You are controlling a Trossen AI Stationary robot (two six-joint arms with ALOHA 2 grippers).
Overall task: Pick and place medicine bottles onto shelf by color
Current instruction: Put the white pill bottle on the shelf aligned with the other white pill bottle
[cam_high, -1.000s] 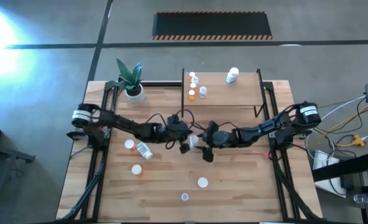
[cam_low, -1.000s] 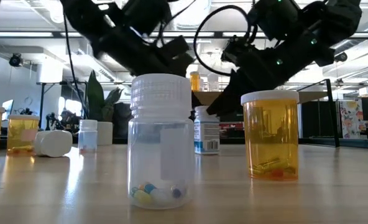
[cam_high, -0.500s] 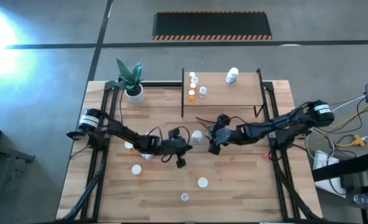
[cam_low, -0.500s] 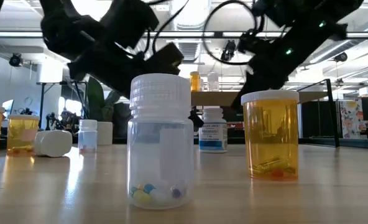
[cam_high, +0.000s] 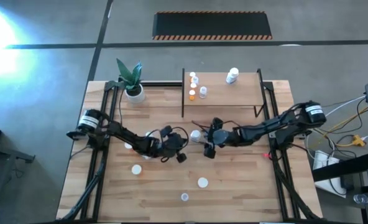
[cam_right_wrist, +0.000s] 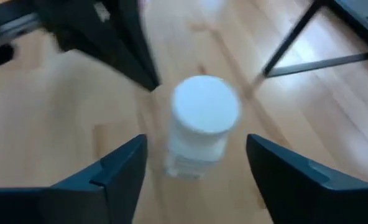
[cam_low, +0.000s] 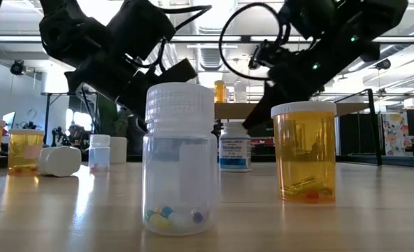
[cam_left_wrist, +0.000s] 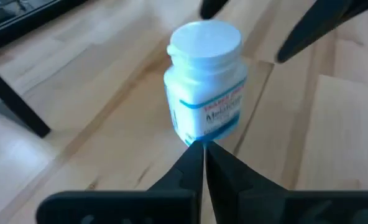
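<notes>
Mid-table: right gripper [cam_high: 204,144] open just short of upright white bottle [cam_high: 196,135]; left gripper [cam_high: 183,155] closed, beside it.

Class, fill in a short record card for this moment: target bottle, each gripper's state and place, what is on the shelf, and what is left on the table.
target: white bottle with blue label, upright mid-table
right gripper: open, fingers just short of the bottle, not closed on it
left gripper: shut, empty, pointing at the same bottle
shelf: several small bottles at one end, one white bottle apart
table, nearest low camera: clear bottle with pills, orange bottle
</notes>
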